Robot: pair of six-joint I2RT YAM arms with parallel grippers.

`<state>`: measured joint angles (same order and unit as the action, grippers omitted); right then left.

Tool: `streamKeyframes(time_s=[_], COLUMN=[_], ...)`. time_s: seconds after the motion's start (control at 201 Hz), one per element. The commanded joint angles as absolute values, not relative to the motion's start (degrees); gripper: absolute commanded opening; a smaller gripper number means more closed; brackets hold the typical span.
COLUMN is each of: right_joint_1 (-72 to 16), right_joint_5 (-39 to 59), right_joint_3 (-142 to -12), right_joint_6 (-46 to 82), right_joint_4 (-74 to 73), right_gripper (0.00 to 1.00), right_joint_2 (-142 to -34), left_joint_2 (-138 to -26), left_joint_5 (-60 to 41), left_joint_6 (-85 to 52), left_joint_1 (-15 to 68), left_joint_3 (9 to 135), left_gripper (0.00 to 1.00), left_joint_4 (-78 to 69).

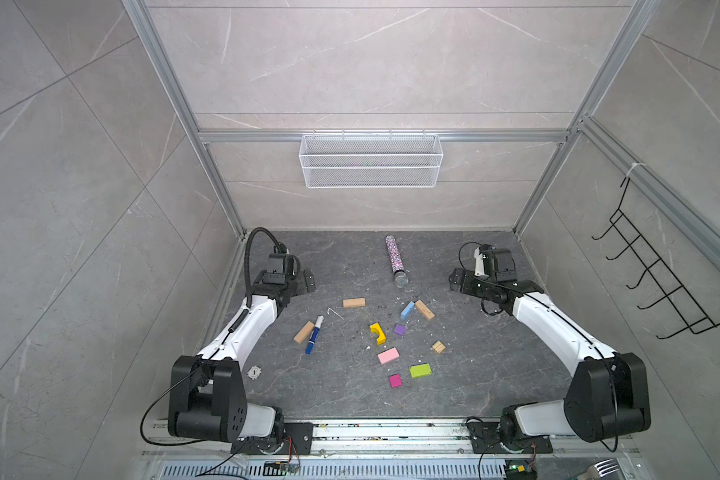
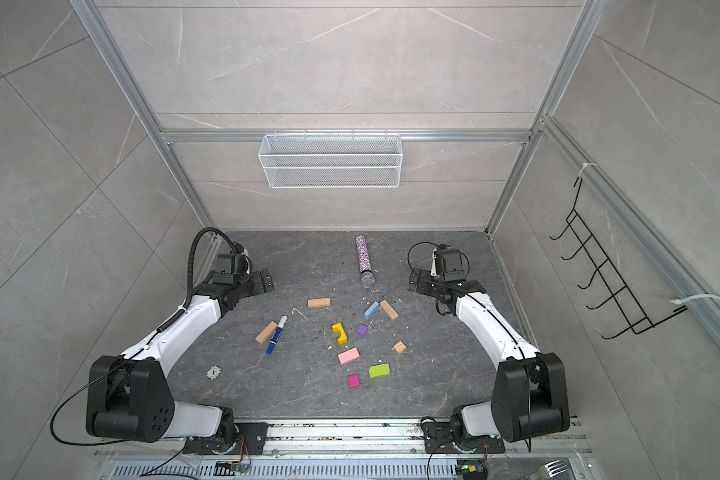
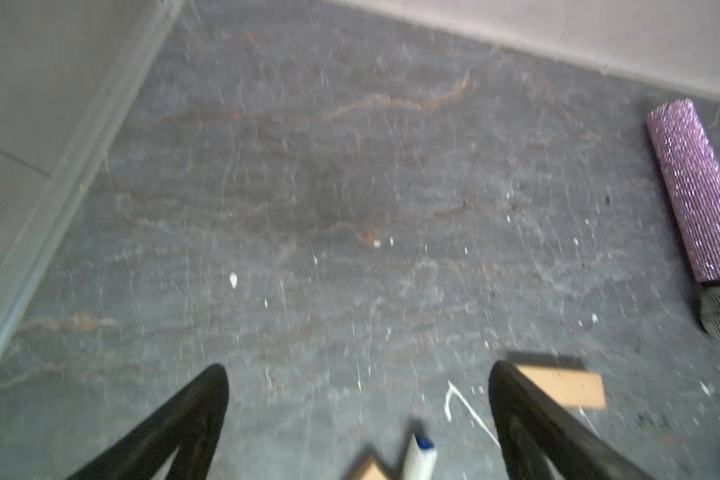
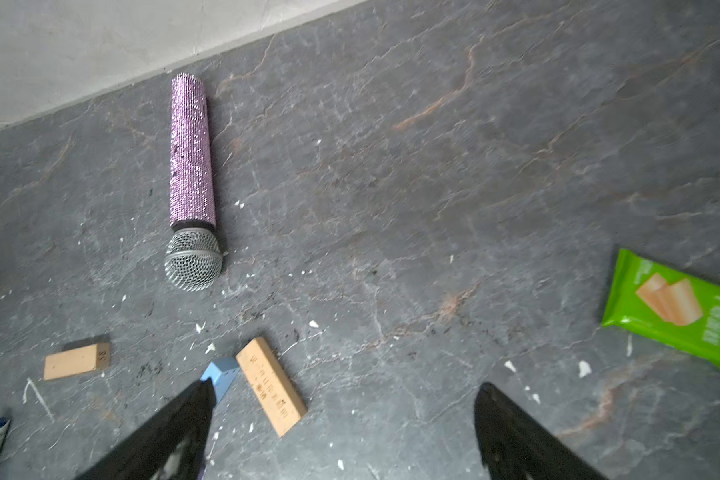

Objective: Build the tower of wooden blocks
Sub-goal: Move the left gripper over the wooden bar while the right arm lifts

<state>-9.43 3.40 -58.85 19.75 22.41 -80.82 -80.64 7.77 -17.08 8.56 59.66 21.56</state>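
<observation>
Found the tower not yet begun, with the wood blocks all lying flat and unstacked on the dark worktop (image 1: 341, 399). Spotted the rear tan bar (image 1: 353, 302) toward the back and the left tan bar (image 1: 303, 332) just beside a blue-and-white marker (image 1: 314, 334). Spotted the right tan bar (image 1: 425, 309) meeting a light-blue block (image 1: 407, 310) at one end. Noted a yellow arch (image 1: 377, 333) in the middle with a purple block (image 1: 399, 329) just beside it and a small tan cube (image 1: 438, 347) further right. Noted also a pink block (image 1: 388, 355), a lime-green block (image 1: 420, 370) and a magenta block (image 1: 395, 380) nearest the arm bases. Saw a glittery microphone (image 1: 395, 259) lying near the back wall. Found the left pincer (image 3: 358, 368) spread wide with nothing in its grip, poised over bare worktop at the back left. Found the right pincer (image 4: 346, 385) likewise spread and empty at the back right, near the light-blue block. Caught a green snack packet (image 4: 678, 311) in the right wrist view only.
</observation>
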Motion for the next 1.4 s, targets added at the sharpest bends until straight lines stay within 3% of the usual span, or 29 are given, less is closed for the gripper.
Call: streamKeyframes(time_s=[0.0,0.1,0.214,0.827,0.976,1.394], right_joint_1=[-10.15,-10.42,-11.87,-15.28,-15.24,-15.22], right_joint_5=[9.41,12.31,7.89,9.4,10.42,13.0], right_joint_3=[-58.31,-57.73,-57.68,-58.2,-59.7,-60.34], right_joint_6=[23.31,24.04,24.58,19.01,17.57,17.16], right_joint_4=[26.23,25.16,27.07,28.92,29.79,28.83], right_gripper=[0.99,0.99,0.99,0.99,0.99,0.99], right_joint_2=[-80.99,-81.77,-81.75,-79.08,-80.06,-82.09], left_joint_2=[-83.25,-86.15,-88.66,-82.89,-83.23,-85.9], left_joint_5=[1.6,-3.26,-5.71,-2.36,-2.64,2.66], left_joint_6=[-19.92,-18.88,-18.44,-26.11,-26.64,-28.21], left_joint_1=[8.7,8.69,8.68,8.63,8.61,8.44], left_joint_3=[65.09,68.18,70.31,57.4,56.48,54.58], left_gripper=[0.97,0.97,0.93,0.87,0.76,0.75], left_joint_4=[34.18,38.47,42.47,44.69,45.02,44.12])
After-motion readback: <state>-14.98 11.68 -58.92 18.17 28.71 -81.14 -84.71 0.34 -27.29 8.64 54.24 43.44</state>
